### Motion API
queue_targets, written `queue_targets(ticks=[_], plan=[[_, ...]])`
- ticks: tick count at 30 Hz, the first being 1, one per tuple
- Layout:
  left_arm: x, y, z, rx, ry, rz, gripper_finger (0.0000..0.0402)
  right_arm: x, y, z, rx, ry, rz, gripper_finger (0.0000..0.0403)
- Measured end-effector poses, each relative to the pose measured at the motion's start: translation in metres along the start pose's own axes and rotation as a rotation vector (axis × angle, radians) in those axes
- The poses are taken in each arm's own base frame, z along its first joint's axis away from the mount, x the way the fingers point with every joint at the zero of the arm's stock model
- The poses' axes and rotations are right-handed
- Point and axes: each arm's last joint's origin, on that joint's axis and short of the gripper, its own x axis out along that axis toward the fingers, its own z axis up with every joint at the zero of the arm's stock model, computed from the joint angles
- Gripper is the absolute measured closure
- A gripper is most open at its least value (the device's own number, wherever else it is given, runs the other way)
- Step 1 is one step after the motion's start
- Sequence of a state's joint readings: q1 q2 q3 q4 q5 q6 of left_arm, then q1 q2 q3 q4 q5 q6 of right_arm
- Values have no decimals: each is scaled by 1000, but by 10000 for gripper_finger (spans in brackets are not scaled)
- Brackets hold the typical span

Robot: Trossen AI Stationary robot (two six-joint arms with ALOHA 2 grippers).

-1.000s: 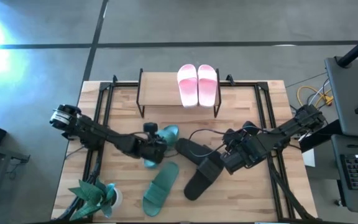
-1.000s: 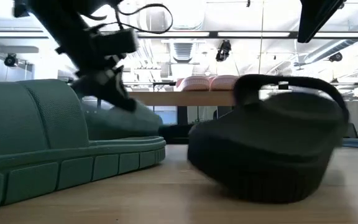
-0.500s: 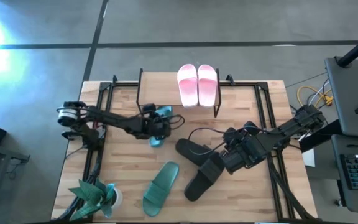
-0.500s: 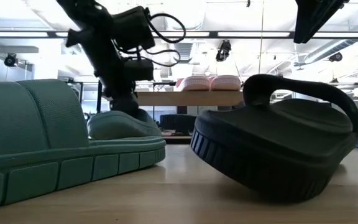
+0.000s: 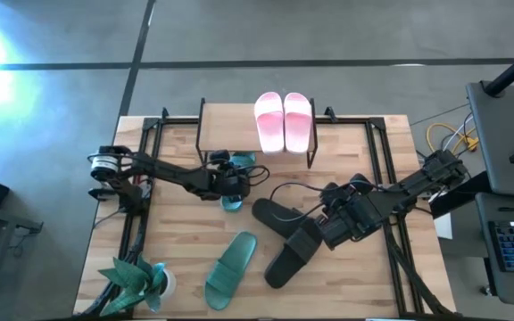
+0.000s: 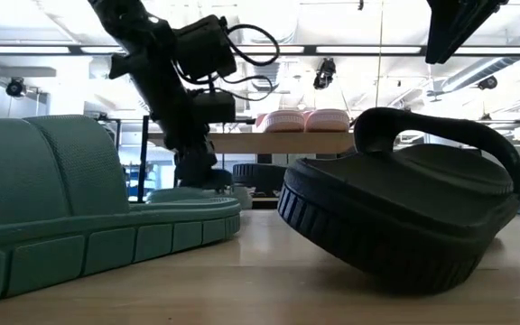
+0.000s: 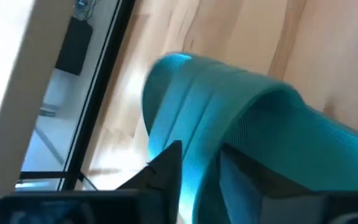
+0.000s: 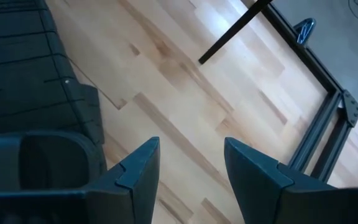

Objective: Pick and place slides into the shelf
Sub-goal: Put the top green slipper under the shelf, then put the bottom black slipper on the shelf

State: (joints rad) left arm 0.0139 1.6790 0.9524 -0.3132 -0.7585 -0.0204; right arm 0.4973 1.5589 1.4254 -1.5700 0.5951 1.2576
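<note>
A teal slide (image 5: 236,189) lies sole down on the table at the front of the shelf (image 5: 230,129), left of the middle, its far end at the plank's front edge. My left gripper (image 7: 201,165) reaches over it slanting down, one finger on each side of the strap's edge (image 7: 197,130). A pink pair (image 5: 284,120) sits on the shelf's top at the right. Two black slides (image 5: 271,217) (image 5: 286,260) lie mid-table in a V. My right gripper (image 8: 191,162) hangs open above them, holding nothing. A second teal slide (image 5: 230,267) lies near the front. My left gripper has one finger (image 7: 166,174) outside the teal slide's strap and the other under it, coming from the table's left and slanting down. The slide's sole rests flat on the table (image 6: 188,194). I cannot tell whether the fingers still touch the strap.
A teal potted plant (image 5: 136,281) stands at the front left corner. Black frame rails (image 5: 145,169) run along both sides of the table. The shelf's thin black legs (image 5: 205,160) stand beside the teal slide. Bare plank lies left of the pink pair.
My left gripper has carried the teal slide from mid-table toward the far edge, up to the shelf's front, and sunk a little. The slide, first held tilted with one end raised, now lies flat on the table. The right arm has kept still.
</note>
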Motion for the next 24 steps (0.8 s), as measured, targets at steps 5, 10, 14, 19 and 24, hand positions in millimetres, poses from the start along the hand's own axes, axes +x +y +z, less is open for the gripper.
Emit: queue_targets(ticks=[5,10,14,19,24], plan=[[-12,10,4,-26,-32,-7,258,0,0,-1,-1,19,6,232],[-32,22,6,10,-8,-45,210,0,1,-3,-24,73,29,232],[-63,25,11,0,-91,-203,199,-5,9,-9,-29,118,107,232],[-115,20,10,94,-264,-312,206,-20,36,-29,-87,90,302,232],[-146,10,-3,199,-359,-311,222,-22,71,-63,-148,77,323,232]])
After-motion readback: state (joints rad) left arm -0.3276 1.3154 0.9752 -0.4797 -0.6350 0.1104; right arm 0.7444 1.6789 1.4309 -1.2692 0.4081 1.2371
